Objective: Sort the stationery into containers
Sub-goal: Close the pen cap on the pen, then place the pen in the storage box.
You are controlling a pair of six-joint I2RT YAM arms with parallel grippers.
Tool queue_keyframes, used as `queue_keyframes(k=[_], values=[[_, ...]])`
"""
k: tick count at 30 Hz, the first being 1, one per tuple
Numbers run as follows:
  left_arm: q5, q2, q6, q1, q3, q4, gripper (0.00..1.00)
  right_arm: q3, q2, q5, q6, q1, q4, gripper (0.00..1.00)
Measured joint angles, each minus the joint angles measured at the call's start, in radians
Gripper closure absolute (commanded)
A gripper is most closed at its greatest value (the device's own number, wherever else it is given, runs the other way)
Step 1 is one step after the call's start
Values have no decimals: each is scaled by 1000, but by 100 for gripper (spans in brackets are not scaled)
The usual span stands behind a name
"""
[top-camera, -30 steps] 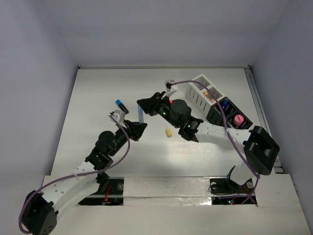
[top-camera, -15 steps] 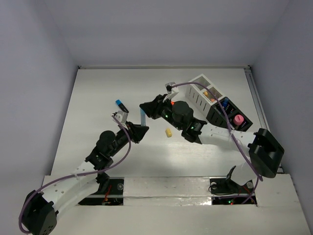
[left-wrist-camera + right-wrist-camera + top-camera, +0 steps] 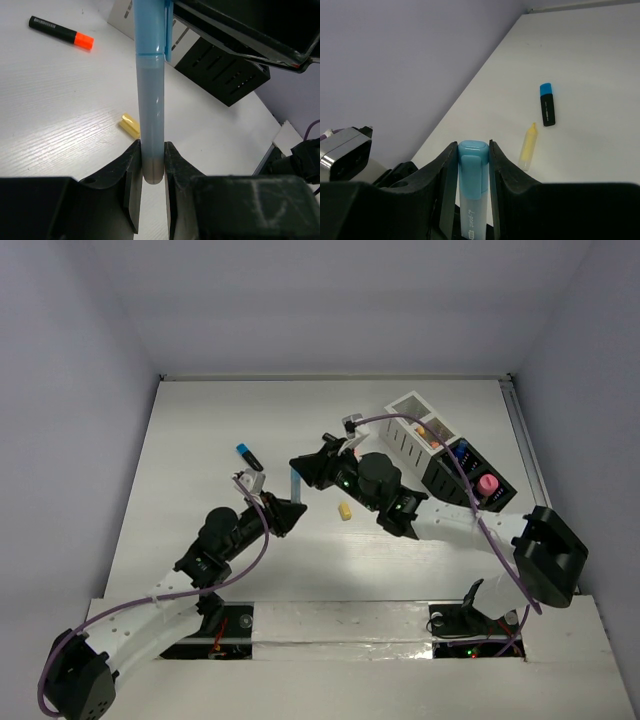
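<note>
Left wrist view, item one: pale blue marker [image 3: 151, 100], held off the tabletop [image 3: 60, 110], its greyish butt end clamped between my left fingers [image 3: 131, 167], which are clenched tight on it. Item two, same view: black marker with orange cap [image 3: 60, 30], lying flat on the tabletop, well apart. Item three: small yellow piece [image 3: 130, 125], lying on the tabletop just beside the held marker's line. Item four: containers [image 3: 220, 65], white and black slatted boxes joined in a row, behind the marker. Right wrist view: my right fingers [image 3: 447, 172] are closed on the cap end of the same pale blue marker [image 3: 473, 165], one on each side, so both hands grip it at once. Beyond it lie a black marker with blue cap [image 3: 547, 104] and a small yellow piece [image 3: 527, 146], near each other on the tabletop. Top external view: pale blue marker [image 3: 294, 480] spans the gap between my two arms at mid-tabletop; the containers [image 3: 400, 405] stand at the far right, with a pink cylinder [image 3: 487, 484] upright in a black box.
</note>
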Motion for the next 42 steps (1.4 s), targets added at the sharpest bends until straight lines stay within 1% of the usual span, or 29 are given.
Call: queue_keyframes(k=[7, 14, 19, 24, 28, 33, 34, 35, 37, 38, 39, 40, 42], values=[[19, 0, -14, -6, 0, -64, 100, -70, 13, 7, 41, 3, 69, 100], [49, 2, -16, -13, 1, -137, 100, -163, 16, 66, 98, 31, 154, 100], [66, 24, -19, -14, 1, -192, 100, -176, 72, 128, 115, 86, 206, 100], [68, 38, -19, -15, 3, -265, 100, -203, 114, 145, 158, 109, 248, 100], [70, 38, -17, -17, 17, -274, 100, -206, 91, 192, 179, 113, 229, 100], [66, 23, -15, -18, 28, -218, 100, -162, 25, 248, 169, 112, 123, 100], [60, 10, -16, -18, 28, -206, 99, -145, 16, 248, 168, 106, 98, 100], [52, -3, -16, -17, 28, -194, 88, -132, 10, 245, 167, 96, 83, 100], [29, -32, -16, -12, 28, -161, 74, -103, 1, 218, 172, 61, 52, 100], [11, -43, -16, -7, 28, -135, 60, -87, 0, 199, 170, 39, 34, 100], [-5, -54, -16, -1, 30, -96, 54, -74, -1, 187, 166, 14, -2, 100], [-18, -65, -15, 4, 36, -64, 43, -69, 1, 169, 162, -3, -39, 100], [-39, -83, -22, 14, 46, 2, 36, -63, 7, 159, 152, -55, -97, 100]])
